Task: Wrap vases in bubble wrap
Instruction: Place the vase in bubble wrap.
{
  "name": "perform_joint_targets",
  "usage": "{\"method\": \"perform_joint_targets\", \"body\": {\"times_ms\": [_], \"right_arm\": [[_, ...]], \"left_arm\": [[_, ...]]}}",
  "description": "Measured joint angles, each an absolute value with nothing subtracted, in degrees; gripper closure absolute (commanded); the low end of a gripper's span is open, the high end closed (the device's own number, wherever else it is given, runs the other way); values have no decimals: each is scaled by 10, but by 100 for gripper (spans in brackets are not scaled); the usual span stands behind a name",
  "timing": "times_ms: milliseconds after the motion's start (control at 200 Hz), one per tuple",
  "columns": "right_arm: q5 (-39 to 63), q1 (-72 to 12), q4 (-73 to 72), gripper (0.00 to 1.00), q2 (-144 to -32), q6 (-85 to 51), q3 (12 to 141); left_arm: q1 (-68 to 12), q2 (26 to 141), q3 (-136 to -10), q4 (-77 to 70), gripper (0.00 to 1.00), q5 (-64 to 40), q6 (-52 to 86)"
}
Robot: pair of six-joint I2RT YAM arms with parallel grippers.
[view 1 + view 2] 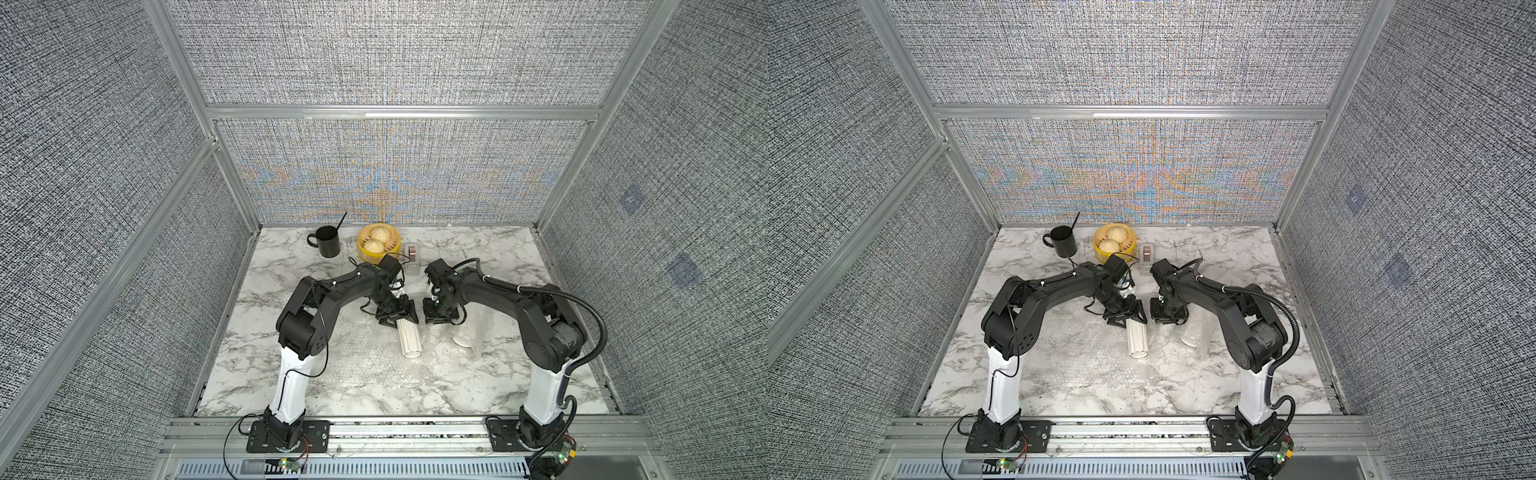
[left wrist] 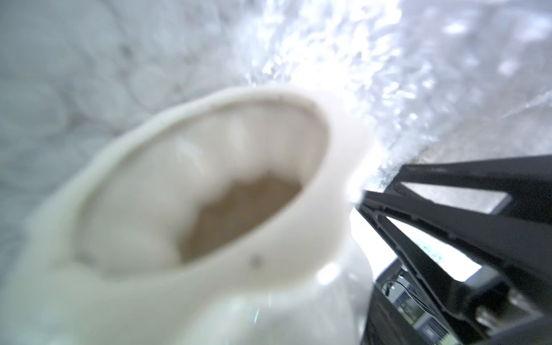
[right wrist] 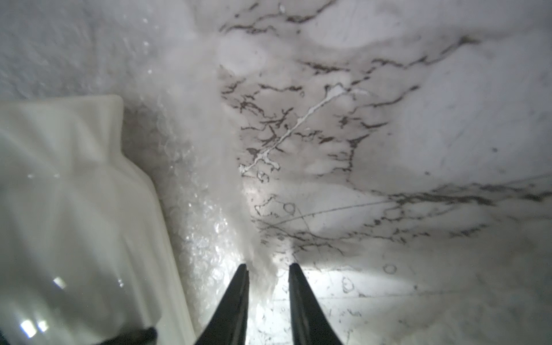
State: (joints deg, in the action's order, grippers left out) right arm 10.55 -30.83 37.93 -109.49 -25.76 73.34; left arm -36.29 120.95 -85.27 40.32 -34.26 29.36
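The slim ribbed white vase [image 1: 408, 338] lies on its side on a flat sheet of bubble wrap [image 1: 353, 357] at mid-table in both top views. My left gripper [image 1: 400, 322] straddles its far end with fingers spread wide. In the left wrist view its blurred mouth [image 2: 209, 194] fills the frame, and a black trussed finger [image 2: 433, 215] stands just off the rim. My right gripper [image 1: 441, 323] points down just right of this vase [image 3: 74, 194]. Its tips [image 3: 268, 265] stand slightly apart around a raised fold of bubble wrap [image 3: 209, 149]. A second vase [image 1: 462, 340] sits inside a bubble-wrap bundle further right.
At the back stand a black mug [image 1: 325, 242] with a stirrer, a yellow steamer [image 1: 379, 245] holding two buns, and a small clear box [image 1: 412, 254]. Grey panel walls on aluminium frames close in the marble table [image 1: 519, 270] on three sides.
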Motion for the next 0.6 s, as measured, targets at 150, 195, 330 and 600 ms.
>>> {"method": "perform_joint_targets", "body": {"times_ms": [150,195,330,600], "right_arm": [[113,-308,369,83,-1082,-258,722],[116,-308,365,84,-1077,-258,720],[129,-304,353,89,-1077,-262,716],[140,-302,331,99,-1082,-268,703]], "left_arm": [[-363,1190,-839,392,27,-313,295],[-364,1182,-835,389,27,-301,299],[-373,1167,-823,378,27,-272,311],[-392,1172,-835,374,35,-239,332]]}}
